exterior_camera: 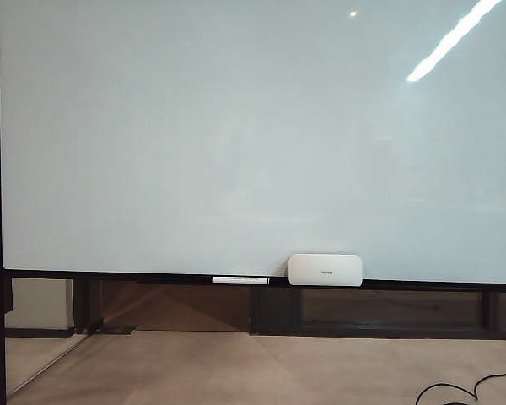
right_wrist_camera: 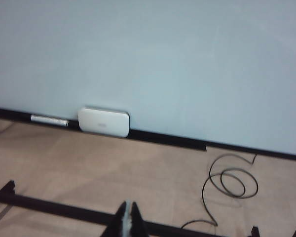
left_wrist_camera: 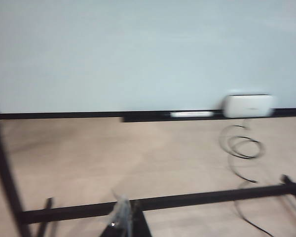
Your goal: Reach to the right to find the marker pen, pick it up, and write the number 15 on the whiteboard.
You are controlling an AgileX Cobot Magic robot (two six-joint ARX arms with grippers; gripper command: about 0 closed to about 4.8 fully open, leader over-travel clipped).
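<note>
Blank whiteboard (exterior_camera: 236, 126) fills the background — one eraser (exterior_camera: 325, 270), one long white pen (exterior_camera: 239, 278) on its ledge. Right gripper (right_wrist_camera: 128, 217) closed, empty; left gripper (left_wrist_camera: 122, 219) blurred — cannot tell.

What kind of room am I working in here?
Probably an office or meeting room: a big wall-size whiteboard with an eraser and a pen on its ledge, tan floor, loose cable. Both grippers are far back from the board.
</note>
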